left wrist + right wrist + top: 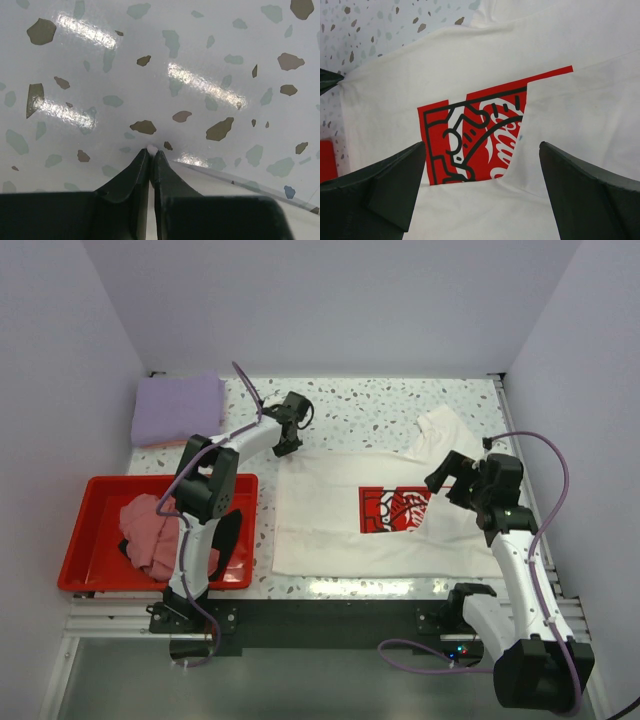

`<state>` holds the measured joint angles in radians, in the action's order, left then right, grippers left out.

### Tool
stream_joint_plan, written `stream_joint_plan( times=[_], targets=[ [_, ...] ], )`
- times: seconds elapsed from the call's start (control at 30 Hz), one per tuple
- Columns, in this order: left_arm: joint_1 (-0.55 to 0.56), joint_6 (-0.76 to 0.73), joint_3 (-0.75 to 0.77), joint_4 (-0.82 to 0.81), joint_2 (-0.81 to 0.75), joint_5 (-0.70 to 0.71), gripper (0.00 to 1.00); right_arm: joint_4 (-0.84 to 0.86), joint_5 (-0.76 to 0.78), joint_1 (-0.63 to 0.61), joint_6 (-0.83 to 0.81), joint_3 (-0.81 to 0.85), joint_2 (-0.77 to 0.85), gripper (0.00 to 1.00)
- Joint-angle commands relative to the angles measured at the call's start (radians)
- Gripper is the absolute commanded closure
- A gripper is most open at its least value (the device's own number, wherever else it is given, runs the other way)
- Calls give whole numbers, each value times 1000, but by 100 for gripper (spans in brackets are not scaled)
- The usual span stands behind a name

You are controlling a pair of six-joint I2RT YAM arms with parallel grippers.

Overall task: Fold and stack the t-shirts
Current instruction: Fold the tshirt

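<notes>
The cream-white t-shirt [330,520] lies flat mid-table, its red chest print [393,510] partly covered by the right side folded inward. My left gripper [287,447] is at the shirt's far left corner; in the left wrist view its jaws [151,152] are shut on a small pinch of white cloth. My right gripper [447,484] is open and empty above the folded right side, with the print [470,135] between its fingers [385,185]. A folded lavender t-shirt [178,410] lies at the far left. A pink t-shirt [150,535] and a black one [230,538] lie in the tray.
A red plastic tray [85,540] sits at the near left beside the left arm. White walls close the table on the left, back and right. The cream shirt's sleeve [440,430] points toward the far right.
</notes>
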<state>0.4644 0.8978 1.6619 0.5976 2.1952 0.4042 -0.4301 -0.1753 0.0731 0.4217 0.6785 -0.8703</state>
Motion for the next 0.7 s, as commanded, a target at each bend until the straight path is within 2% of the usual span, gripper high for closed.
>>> stream_joint_plan(
  times=[0.0, 0.07, 0.2, 0.33, 0.53, 0.63, 0.67],
  targets=[
    [6, -8, -5, 42, 8, -18, 92, 30, 16, 4, -4, -5, -7, 1],
    [8, -23, -7, 35, 3, -25, 100, 28, 20, 4, 2, -2, -15, 1],
    [19, -54, -16, 24, -14, -16, 100, 47, 28, 4, 61, -5, -44, 1],
    [26, -76, -57, -25, -48, -39, 100, 142, 13, 4, 98, 32, -169, 1],
    [25, -91, -67, -28, -52, -39, 100, 188, 26, 2, 75, 228, -393, 1],
    [25, -115, -70, -38, -58, -53, 100, 145, 92, -22, 49, 404, -542, 1],
    [26, -119, -74, -38, -63, -50, 100, 139, 176, -36, 22, 442, -615, 1]
  ],
)
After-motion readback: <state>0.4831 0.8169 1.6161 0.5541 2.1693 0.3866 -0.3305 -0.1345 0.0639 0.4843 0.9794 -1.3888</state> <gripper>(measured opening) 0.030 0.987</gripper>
